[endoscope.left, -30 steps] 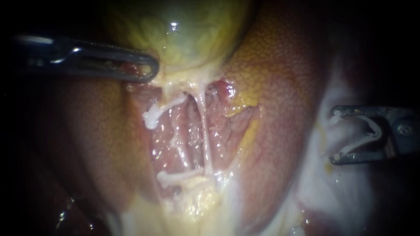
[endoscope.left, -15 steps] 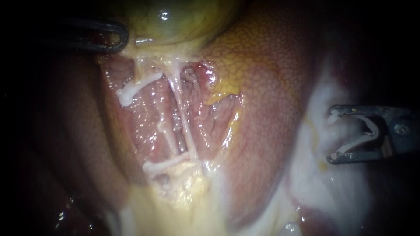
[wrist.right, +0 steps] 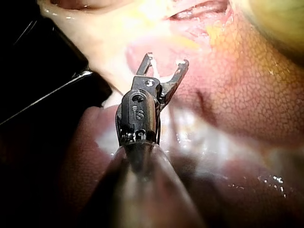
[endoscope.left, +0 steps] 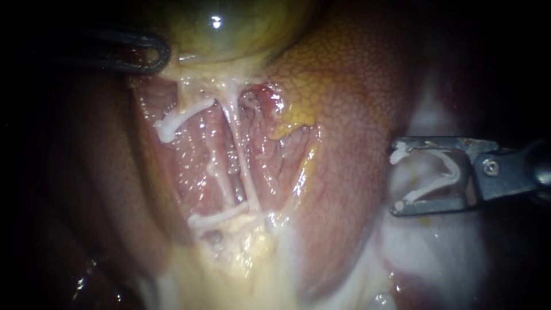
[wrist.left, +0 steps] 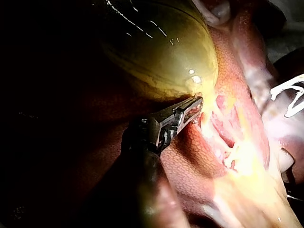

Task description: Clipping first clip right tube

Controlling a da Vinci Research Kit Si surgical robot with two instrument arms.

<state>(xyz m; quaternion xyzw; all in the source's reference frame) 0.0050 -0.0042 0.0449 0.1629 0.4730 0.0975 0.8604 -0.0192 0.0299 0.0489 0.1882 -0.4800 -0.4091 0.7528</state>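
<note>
Though far from tube, white V-shaped clip

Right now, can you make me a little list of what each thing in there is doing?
left instrument: shut on the lower edge of the gallbladder
right instrument: holding a white clip, spread wide
right tube: thin, pale, stretched tight, no clip on it
liver: reddish brown, lies between the right tube and the right instrument
clip to tube: apart, not touching
task: clip not yet on the right tube
</note>
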